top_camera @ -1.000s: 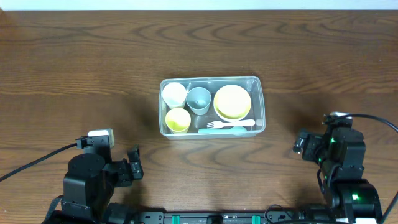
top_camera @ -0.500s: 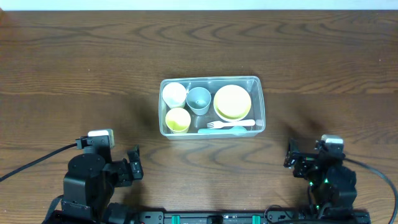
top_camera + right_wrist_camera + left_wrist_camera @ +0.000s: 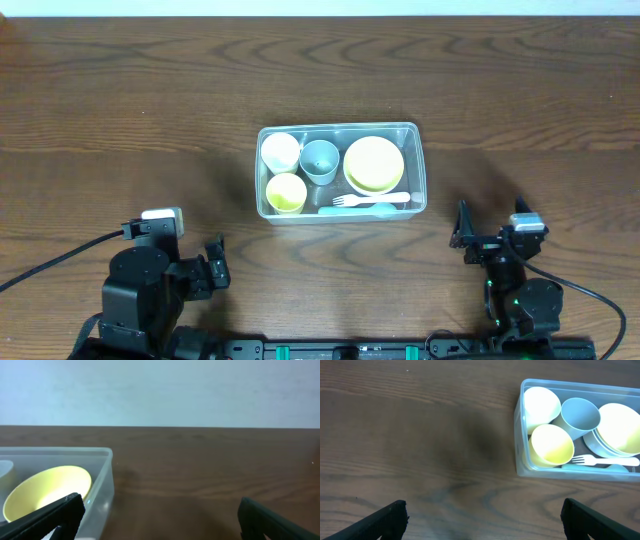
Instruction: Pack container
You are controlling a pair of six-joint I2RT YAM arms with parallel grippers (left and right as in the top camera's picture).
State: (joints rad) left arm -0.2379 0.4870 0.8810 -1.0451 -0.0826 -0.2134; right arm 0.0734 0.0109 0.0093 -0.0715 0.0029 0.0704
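The clear plastic container (image 3: 421, 165) sits at the table's middle. It holds a white cup (image 3: 280, 150), a grey cup (image 3: 320, 159), a yellow cup (image 3: 287, 192), a yellow bowl (image 3: 374, 163) and a white fork (image 3: 372, 199) on a light blue utensil. It also shows in the left wrist view (image 3: 519, 455) and the right wrist view (image 3: 102, 485). My left gripper (image 3: 212, 264) is open and empty at the front left, away from the container. My right gripper (image 3: 490, 238) is open and empty at the front right, just off the container's near right corner.
The brown wooden table (image 3: 120, 120) surrounds the container on all sides. A pale wall (image 3: 160, 390) rises beyond the table's far edge in the right wrist view. Cables run from both arm bases at the front edge.
My right gripper has moved slightly toward the container and turned a little left. The left arm and the container's contents have not moved.
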